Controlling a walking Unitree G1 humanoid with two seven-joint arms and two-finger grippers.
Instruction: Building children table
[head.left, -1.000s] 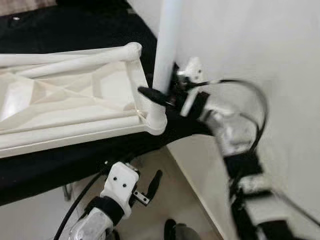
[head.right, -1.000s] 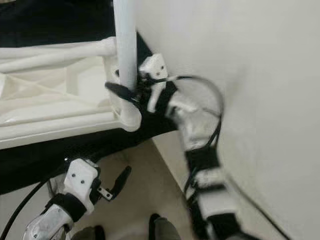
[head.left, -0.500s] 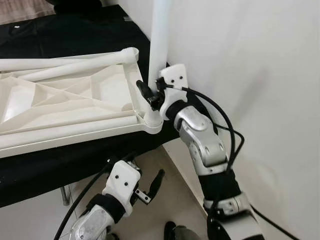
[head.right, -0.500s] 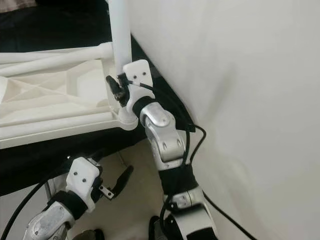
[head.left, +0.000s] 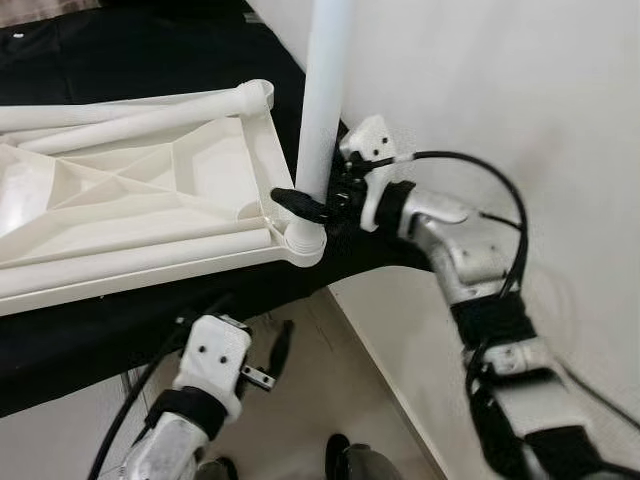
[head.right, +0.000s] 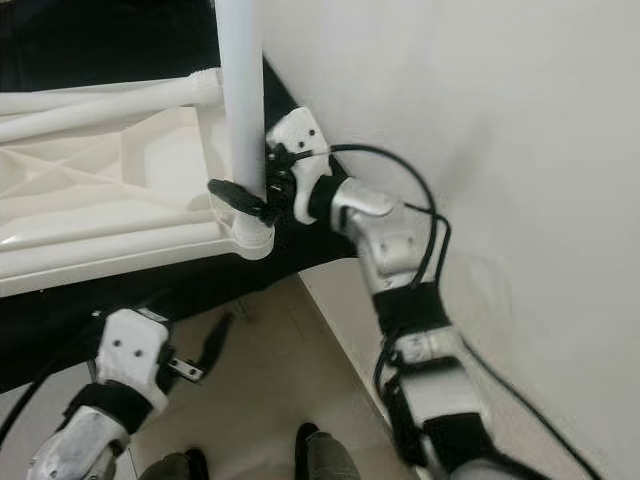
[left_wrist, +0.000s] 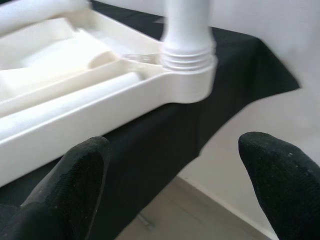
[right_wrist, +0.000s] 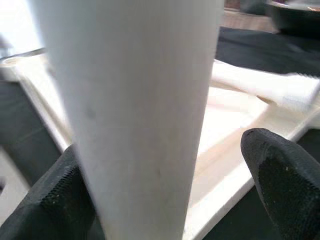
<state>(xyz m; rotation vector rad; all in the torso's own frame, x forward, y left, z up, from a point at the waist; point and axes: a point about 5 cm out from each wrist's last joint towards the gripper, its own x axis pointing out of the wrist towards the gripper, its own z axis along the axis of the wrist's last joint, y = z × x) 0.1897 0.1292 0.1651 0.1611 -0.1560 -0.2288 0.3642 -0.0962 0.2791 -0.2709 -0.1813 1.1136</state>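
At the tabletop's (head.left: 150, 200) near right corner, the right tool (head.left: 318, 205) straddles the upright leg (head.left: 322, 110), one finger visibly clear of it. Below the black-draped edge, the left tool (head.left: 275, 350) hangs released.

The table leg (head.left: 322, 110) is plain white, as is the ribbed underside of the tabletop (head.left: 130, 200). The cloth (head.left: 150, 310) beneath is solid black. The right gripper (head.left: 312, 208) has black fingers on a white mount, with a silver arm (head.left: 465, 260) banded in black. The floor (head.left: 330, 400) is beige and the wall (head.left: 520, 100) off-white.
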